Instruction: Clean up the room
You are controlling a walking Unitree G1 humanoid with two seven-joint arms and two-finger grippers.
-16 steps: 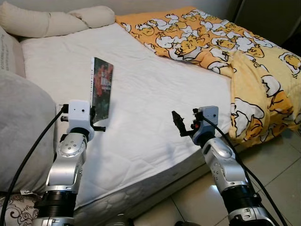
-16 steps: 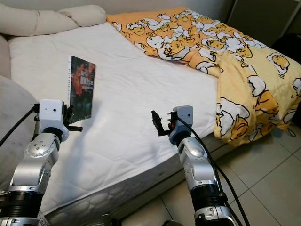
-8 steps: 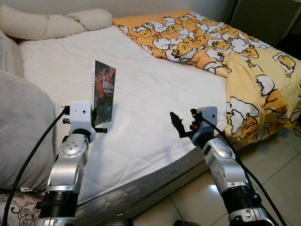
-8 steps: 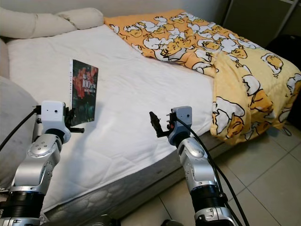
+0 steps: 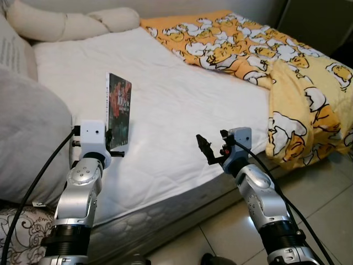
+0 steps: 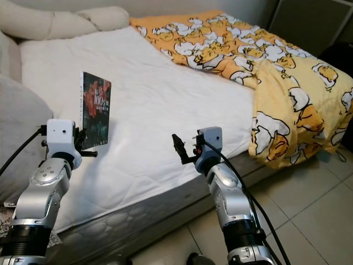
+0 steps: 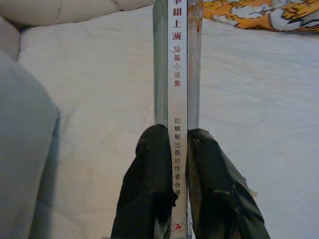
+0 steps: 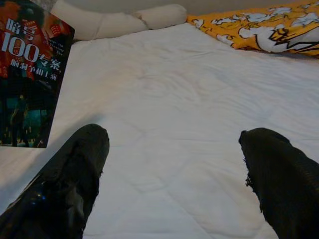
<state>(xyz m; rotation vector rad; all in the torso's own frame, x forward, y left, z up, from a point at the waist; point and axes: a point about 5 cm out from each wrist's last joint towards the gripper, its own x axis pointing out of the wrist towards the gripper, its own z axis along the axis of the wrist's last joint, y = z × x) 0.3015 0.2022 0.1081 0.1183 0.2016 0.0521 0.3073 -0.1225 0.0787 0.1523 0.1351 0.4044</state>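
A thin paperback book (image 5: 118, 110) with a dark red and teal cover stands upright above the white mattress (image 5: 182, 110). My left gripper (image 5: 115, 141) is shut on its lower edge. In the left wrist view the two fingers (image 7: 149, 184) clamp the book's pale spine (image 7: 178, 99), which carries printed characters. My right gripper (image 5: 212, 148) hovers open over the mattress's near edge, to the right of the book, holding nothing. The right wrist view has its fingers (image 8: 70, 184) wide apart, with the book's cover (image 8: 30, 74) beyond them.
An orange and yellow duvet (image 5: 276, 61) with a cartoon egg pattern lies bunched on the bed's right side and hangs over the edge. Cream pillows (image 5: 66, 25) lie at the head. A large grey cushion (image 5: 27, 138) stands at my left. Tiled floor (image 5: 325, 204) lies at the right.
The camera has shifted slightly, so the bed sits a little differently in view. Both arms keep nearly the same pose, and the book stays upright in my left gripper.
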